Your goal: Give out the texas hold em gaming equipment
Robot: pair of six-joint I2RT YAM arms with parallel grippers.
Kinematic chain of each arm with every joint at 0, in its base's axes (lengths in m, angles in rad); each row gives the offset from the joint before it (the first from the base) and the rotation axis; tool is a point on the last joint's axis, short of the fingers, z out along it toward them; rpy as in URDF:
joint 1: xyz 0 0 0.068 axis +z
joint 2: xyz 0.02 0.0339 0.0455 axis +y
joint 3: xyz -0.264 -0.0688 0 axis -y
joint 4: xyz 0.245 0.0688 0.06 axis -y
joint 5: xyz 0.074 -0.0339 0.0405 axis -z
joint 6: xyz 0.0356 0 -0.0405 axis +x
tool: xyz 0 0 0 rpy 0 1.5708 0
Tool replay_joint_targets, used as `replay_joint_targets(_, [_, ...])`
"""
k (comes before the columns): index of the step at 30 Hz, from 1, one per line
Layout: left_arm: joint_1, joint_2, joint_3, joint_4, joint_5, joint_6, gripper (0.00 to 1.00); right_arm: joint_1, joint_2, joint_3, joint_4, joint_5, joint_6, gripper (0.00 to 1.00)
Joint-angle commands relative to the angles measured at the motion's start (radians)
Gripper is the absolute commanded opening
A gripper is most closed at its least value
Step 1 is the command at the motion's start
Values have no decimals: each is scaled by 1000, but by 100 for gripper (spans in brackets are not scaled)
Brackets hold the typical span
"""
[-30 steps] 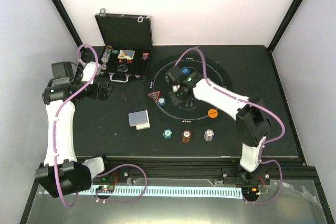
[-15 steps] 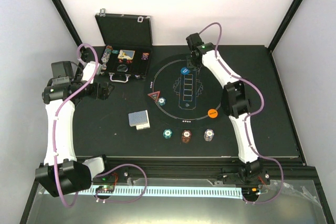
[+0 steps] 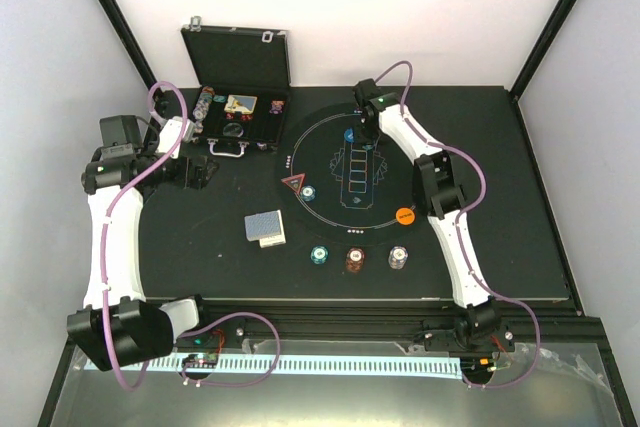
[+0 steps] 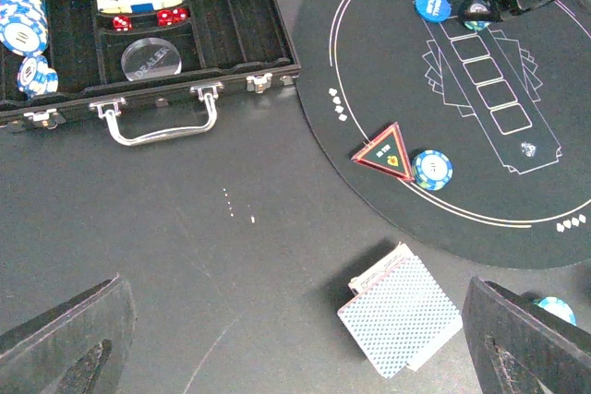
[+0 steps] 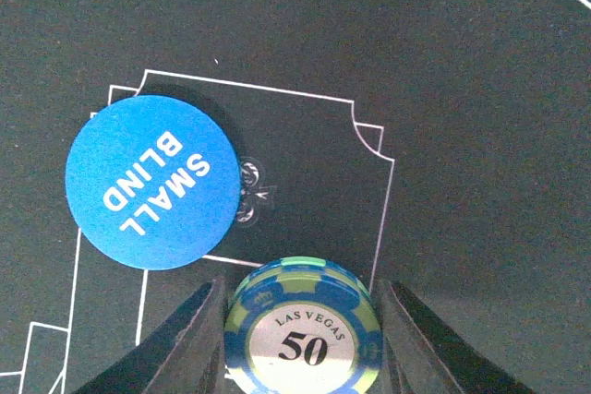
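Now the right jaws pinch a blue-green chip [image 5: 303,339], with the blue disc [image 5: 152,182] just ahead-left of them, so it should settle flat on the mat [image 5: 462,89] without nudging that disc; the left jaws gape wide.

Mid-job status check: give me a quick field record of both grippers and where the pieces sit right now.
right gripper: jaws closed on 50 chip
left gripper: open, empty, left of mat
small blind disc: flat on mat, beside held chip
red triangle marker: mat's left edge, blue chip beside it
orange disc: mat's near-right edge
card deck: off mat, near-left
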Motion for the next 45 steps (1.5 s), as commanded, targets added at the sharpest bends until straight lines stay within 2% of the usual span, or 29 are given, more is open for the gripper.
replay_joint_targets(1, [6,7,32,7,31,6,99,-7,0,4,22,-6,-3,25])
replay_joint_targets(5, [6,6,28,6,32,7,99,-7,-6,-18,28,3,-5,26])
replay_joint_targets(7, [6,5,28,4,32,9,99,-7,-4,-15,29,1,-8,30])
replay_joint_targets(8, [6,4,28,4,31,9,99,-7,-2,-11,29,-2,-9,34])
replay_joint_targets(10, [6,2,28,2,31,10,99,-7,2,2,23,-6,-12,51])
replay_joint_targets(13, [7,0,28,0,27,10,99,-7,0,21,9,-2,-17,62])
replay_joint_targets(17, [6,-3,29,-5,30,7,99,-5,-46,18,0,0,-24,68])
replay_joint_targets(21, [7,-14,31,-8,29,5,99,6,-145,-42,-6,6,-26,69])
replay_joint_targets(24, [6,-26,29,-9,28,2,99,46,-258,-169,20,32,-39,70])
replay_joint_targets(27, [7,-33,27,-11,25,1,99,116,-413,-377,65,45,-34,72])
replay_joint_targets(30, [6,-37,24,-18,27,0,99,240,-556,-585,138,65,-23,76])
replay_joint_targets(34, [6,-48,12,-14,35,-6,99,396,-682,-760,166,35,24,83])
replay_joint_targets(39, [7,-61,1,-12,39,-11,99,552,-780,-936,202,-19,89,88])
replay_joint_targets(45, [6,-74,-4,-11,38,-10,99,651,-782,-1036,224,-66,114,90])
